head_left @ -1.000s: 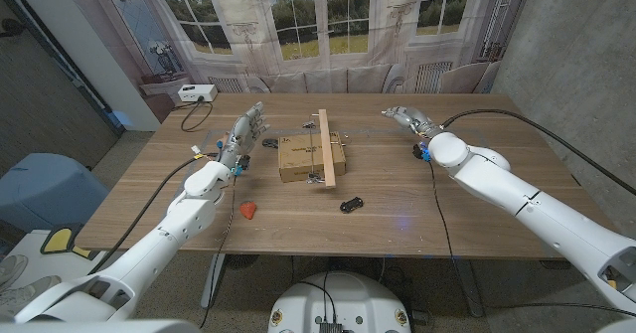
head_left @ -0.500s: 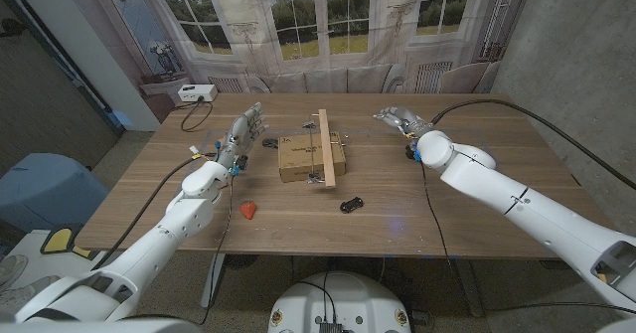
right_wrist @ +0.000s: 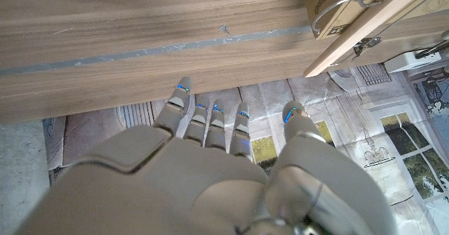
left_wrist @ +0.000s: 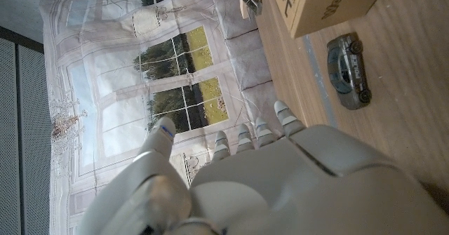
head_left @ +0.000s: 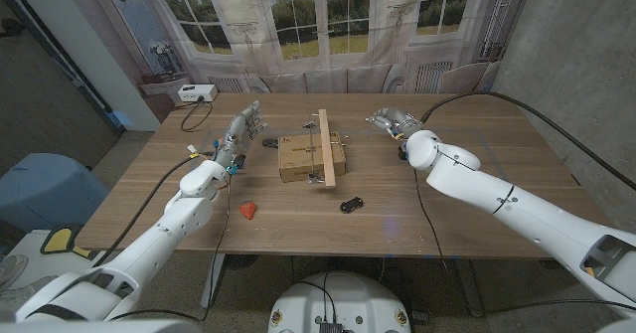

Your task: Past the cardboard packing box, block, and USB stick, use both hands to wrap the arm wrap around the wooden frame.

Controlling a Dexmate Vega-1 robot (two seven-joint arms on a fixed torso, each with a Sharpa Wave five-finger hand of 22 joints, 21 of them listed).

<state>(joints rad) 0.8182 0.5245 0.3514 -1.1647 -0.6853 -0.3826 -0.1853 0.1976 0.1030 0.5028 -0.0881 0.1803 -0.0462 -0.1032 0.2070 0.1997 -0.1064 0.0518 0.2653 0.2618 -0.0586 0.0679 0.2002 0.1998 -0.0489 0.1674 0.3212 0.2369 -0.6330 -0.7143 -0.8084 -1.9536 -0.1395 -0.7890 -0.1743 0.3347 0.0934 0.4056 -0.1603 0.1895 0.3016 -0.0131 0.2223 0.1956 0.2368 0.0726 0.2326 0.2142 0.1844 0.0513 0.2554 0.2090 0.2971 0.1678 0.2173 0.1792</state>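
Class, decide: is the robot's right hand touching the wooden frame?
Apart. In the head view, bare table separates the right hand from the wooden frame.

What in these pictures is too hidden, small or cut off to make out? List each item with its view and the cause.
1. Arm wrap: too small to pick out in the head view.
2. Small black object: head view, too small to identify.
3. Cardboard box: left wrist view, cut off by the edge.
4. Wooden frame: right wrist view, one end cut off by the edge.
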